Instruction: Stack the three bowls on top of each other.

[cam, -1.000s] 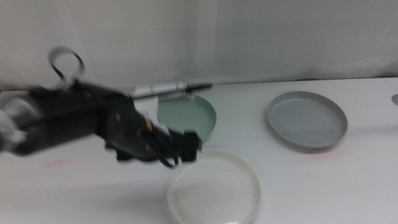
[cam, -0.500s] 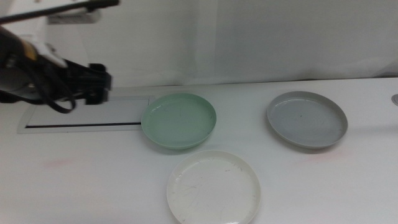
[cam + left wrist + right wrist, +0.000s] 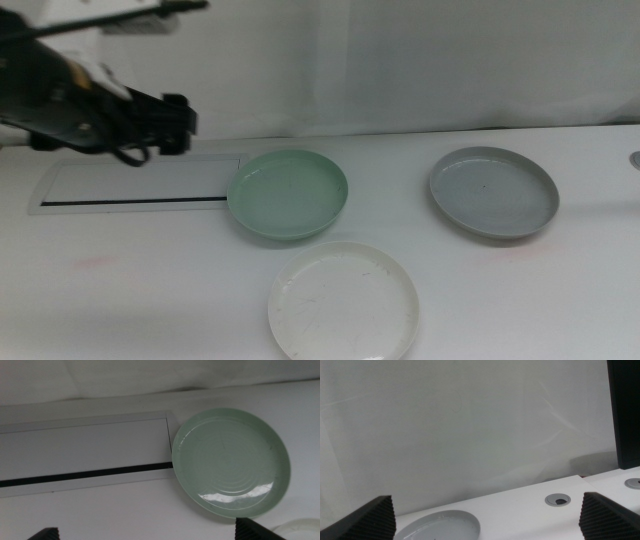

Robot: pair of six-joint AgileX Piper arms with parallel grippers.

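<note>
Three bowls lie apart on the white table. The mint green bowl [image 3: 288,193] is at the centre, the light grey bowl [image 3: 493,191] to its right, and the white bowl [image 3: 343,301] nearest the front. My left gripper [image 3: 176,125] hovers high at the back left, away from all of them. In the left wrist view the left gripper [image 3: 148,532] is open and empty, with the green bowl [image 3: 231,462] and a sliver of the white bowl [image 3: 300,529] below it. My right gripper [image 3: 487,520] is open and empty, off the middle view, with the grey bowl's [image 3: 440,525] rim in sight.
A flat white rectangular panel [image 3: 140,183] with a dark slit lies left of the green bowl, under the left arm. A round cable grommet [image 3: 558,500] sits in the table near the right arm. A white curtain backs the table.
The left arm has pulled back from low over the green and white bowls to the back left and up, then drifted slightly right. The bowls have not moved.
</note>
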